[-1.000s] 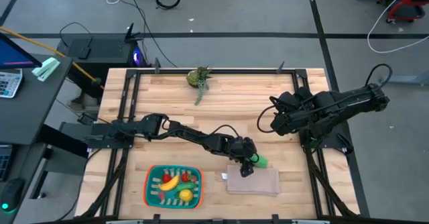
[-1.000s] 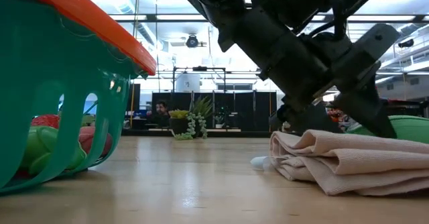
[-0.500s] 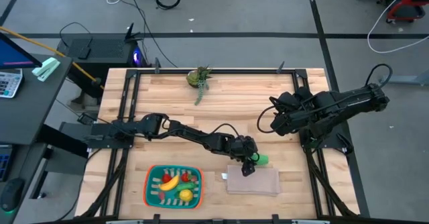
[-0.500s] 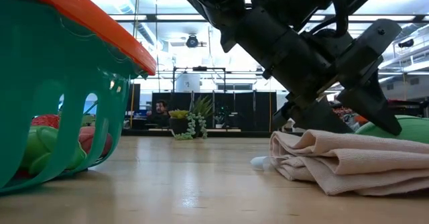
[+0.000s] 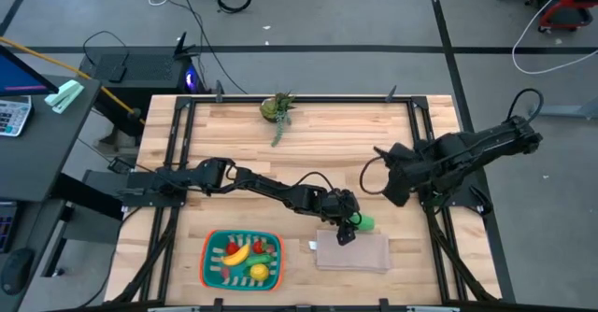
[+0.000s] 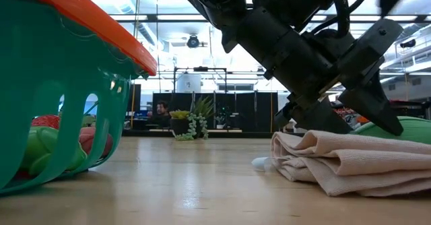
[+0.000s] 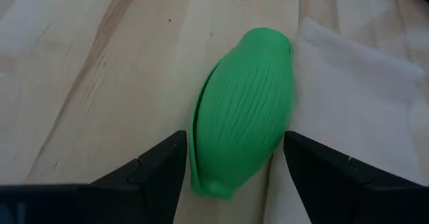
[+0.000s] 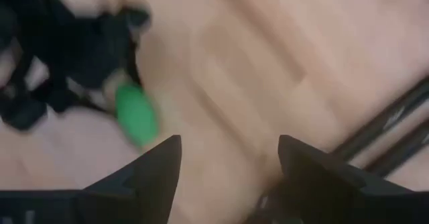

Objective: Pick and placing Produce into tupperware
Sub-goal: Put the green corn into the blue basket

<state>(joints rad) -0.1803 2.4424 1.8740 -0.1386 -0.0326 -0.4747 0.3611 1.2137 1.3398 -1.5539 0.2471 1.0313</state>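
The teal tupperware with an orange rim sits near the table's near-left edge, its wall close to the low camera. It holds a yellow banana, red pieces, a green piece and a yellow piece. Another green ribbed piece lies on the wood against the folded beige cloth's far edge. My left gripper is down at this piece, shut on it. My right gripper hangs open above the table's right part, touching nothing. My left gripper pinches the green ribbed piece across its width, one finger on one long side and the other finger on the opposite side. The fingers slant down from the table's left. The piece rests on the wood, its edge against the cloth.
The folded beige cloth lies just near of the green piece. A small potted plant with a dangling stem stands at the far edge. Bare wood shows between the tupperware and the cloth. Black frame rails run along the table's sides.
My right arm has swung toward the table's near edge and its wrist view is blurred by the motion. In the low view my left gripper shifted slightly about a second ago, then stayed still. The green piece has kept its place.
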